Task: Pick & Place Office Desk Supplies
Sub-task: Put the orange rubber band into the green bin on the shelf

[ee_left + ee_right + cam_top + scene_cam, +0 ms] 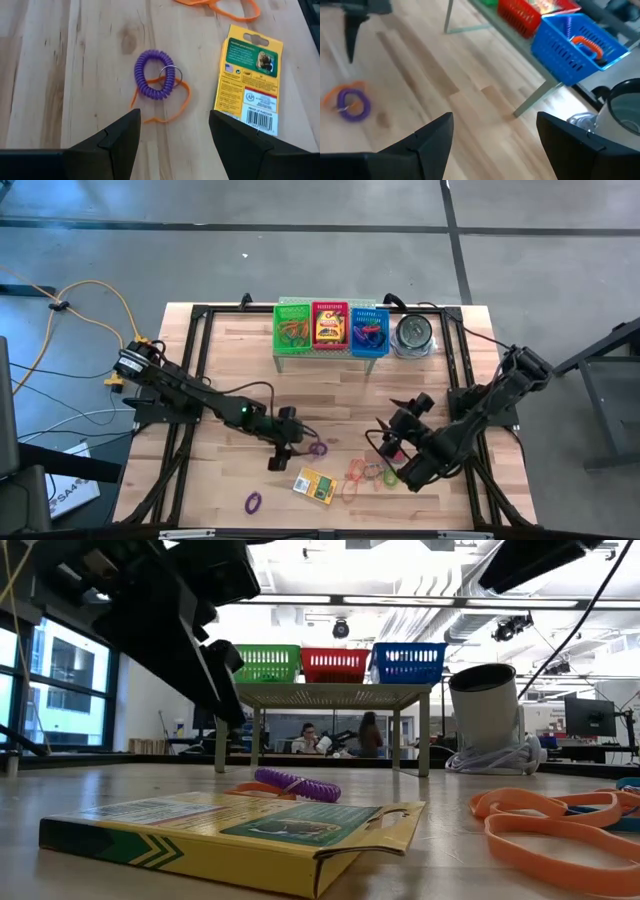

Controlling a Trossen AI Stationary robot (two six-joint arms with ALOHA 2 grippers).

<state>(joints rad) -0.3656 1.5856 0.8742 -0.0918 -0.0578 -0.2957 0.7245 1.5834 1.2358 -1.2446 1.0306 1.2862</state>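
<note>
A purple coil loop with a metal ring [156,80] lies flat on the table on a thin orange rubber band [175,107]. A flat yellow-and-green crayon box [249,92] lies flat beside it, nearest the camera in the low view [240,830]. My left gripper [175,137] is open above the table, just short of the coil [318,448], touching nothing. My right gripper [495,145] is open too and hovers right of centre [398,422], over nothing. More orange, red and green bands [362,472] lie near it, and a purple band [252,502] lies near the front edge.
A low rack at the far edge carries a green basket [293,328], a red basket [330,328] with a crayon box in it, and a blue basket [369,330] holding bands. A round silvery tin [413,335] stands to their right. Bare wood lies between the rack and the grippers.
</note>
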